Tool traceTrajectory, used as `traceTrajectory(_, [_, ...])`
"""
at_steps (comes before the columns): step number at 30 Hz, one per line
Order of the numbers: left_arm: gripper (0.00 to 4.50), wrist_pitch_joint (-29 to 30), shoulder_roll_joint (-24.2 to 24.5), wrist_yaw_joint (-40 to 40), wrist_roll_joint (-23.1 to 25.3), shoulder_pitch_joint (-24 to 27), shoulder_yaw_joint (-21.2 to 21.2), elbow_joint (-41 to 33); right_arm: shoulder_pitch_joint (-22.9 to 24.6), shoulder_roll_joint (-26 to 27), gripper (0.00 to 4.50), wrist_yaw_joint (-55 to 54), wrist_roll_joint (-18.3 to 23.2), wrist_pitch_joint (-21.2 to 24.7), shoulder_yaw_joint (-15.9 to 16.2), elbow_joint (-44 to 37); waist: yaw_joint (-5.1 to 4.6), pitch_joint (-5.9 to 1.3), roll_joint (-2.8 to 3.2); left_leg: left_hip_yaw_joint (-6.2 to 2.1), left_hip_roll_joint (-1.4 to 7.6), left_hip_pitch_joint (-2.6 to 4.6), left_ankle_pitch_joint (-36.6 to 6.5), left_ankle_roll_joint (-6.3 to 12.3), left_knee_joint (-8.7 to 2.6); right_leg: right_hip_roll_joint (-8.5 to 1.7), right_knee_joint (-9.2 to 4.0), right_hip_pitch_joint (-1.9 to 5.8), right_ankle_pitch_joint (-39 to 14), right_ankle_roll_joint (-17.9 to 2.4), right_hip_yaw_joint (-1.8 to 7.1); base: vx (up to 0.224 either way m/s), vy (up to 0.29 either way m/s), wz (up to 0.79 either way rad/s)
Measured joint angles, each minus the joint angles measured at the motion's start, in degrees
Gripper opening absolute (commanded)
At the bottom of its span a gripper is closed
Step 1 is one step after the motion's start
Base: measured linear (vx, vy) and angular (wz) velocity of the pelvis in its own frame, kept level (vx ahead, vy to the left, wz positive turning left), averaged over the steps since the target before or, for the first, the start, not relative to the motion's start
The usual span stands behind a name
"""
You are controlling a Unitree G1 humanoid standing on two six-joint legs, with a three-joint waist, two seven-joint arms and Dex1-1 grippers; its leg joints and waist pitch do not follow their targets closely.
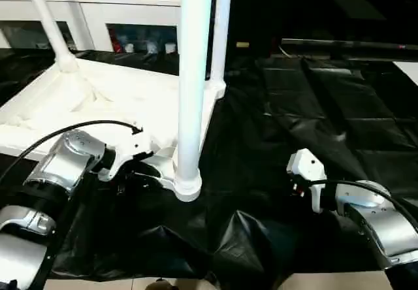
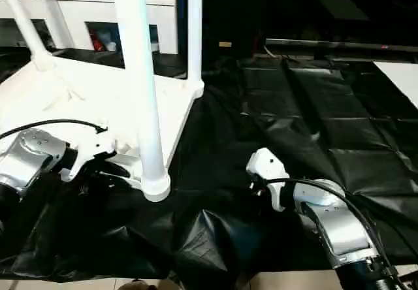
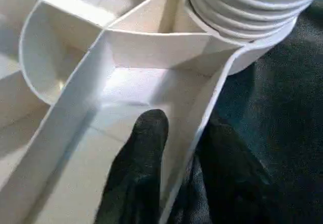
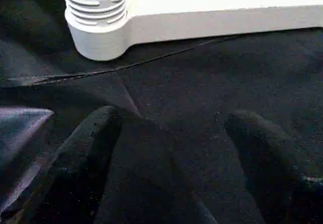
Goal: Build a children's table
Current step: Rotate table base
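The children's table lies upside down on black sheeting, its white ribbed top (image 1: pixel 98 100) to the left of centre. Three white legs stand up from corner sockets: a near one (image 1: pixel 192 74), a far left one (image 1: pixel 49 22) and a far right one (image 1: pixel 221 29). My left gripper (image 3: pixel 184 133) sits at the top's near rim, just beside the near leg's socket (image 3: pixel 242 12). One black finger (image 3: pixel 146 153) is inside the rim wall and the other outside, shut on it. My right gripper (image 4: pixel 171 123) hovers open over the sheeting, right of that socket (image 4: pixel 96 22), holding nothing.
Black plastic sheeting (image 1: pixel 313 107) covers the floor, wrinkled near the front. A white cabinet with glass doors (image 1: pixel 130 22) stands behind the table. Pale bare floor (image 1: pixel 326 282) shows along the near edge. A dark bar (image 1: pixel 346 45) runs across the back right.
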Motion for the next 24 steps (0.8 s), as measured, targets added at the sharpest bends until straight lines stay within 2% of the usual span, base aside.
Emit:
traceTrajectory(7, [0.46,11.37,-2.45,0.17,-0.83,1.73,-0.66,-7.84,-0.31,0.34,3.8,-0.5,-0.32,-0.06,0.04,0.32,-0.5,0.0,0.01,0.02,0.04,-0.01,-0.01,0.01,-0.01,0.01,-0.02,-0.03,-0.03,-0.05,-0.03,0.0,0.0,0.0])
traceTrajectory(11, [0.28,13.96,-5.44,3.72,-1.06,2.07,-0.67,-9.86,-1.14,1.06,3.8,-1.72,-0.58,-0.05,0.06,0.91,-0.66,0.0,0.01,0.02,0.04,0.01,0.0,0.02,0.01,0.01,0.0,-0.01,-0.03,-0.06,-0.02,0.0,0.0,0.0])
traceTrajectory(15, [0.09,18.24,-10.67,13.41,-0.2,2.17,1.48,-10.77,-2.58,3.29,3.8,-5.76,-1.96,0.48,-0.09,2.56,-1.02,-0.03,0.09,0.03,0.03,0.09,0.01,0.02,0.05,0.0,0.08,0.02,-0.02,-0.08,-0.01,0.0,0.0,0.0])
traceTrajectory(18, [0.04,21.49,-12.88,18.58,0.34,2.47,2.51,-12.14,-2.8,4.49,3.8,-8.12,-2.26,0.78,-0.34,2.74,-1.33,-0.06,0.14,0.03,0.04,0.19,0.0,0.01,0.04,0.0,0.1,0.02,-0.02,-0.08,0.01,0.0,0.0,0.0])
traceTrajectory(24, [0.01,20.67,-14.72,23.43,1.17,5.8,3.62,-16.53,-3.12,8.02,3.8,-13.39,-2.5,1.53,-1.53,4.29,-1.4,-0.15,0.52,0.03,0.05,0.26,0.0,0.02,-0.03,0.0,0.07,0.0,-0.02,-0.08,0.01,0.0,0.0,0.0])
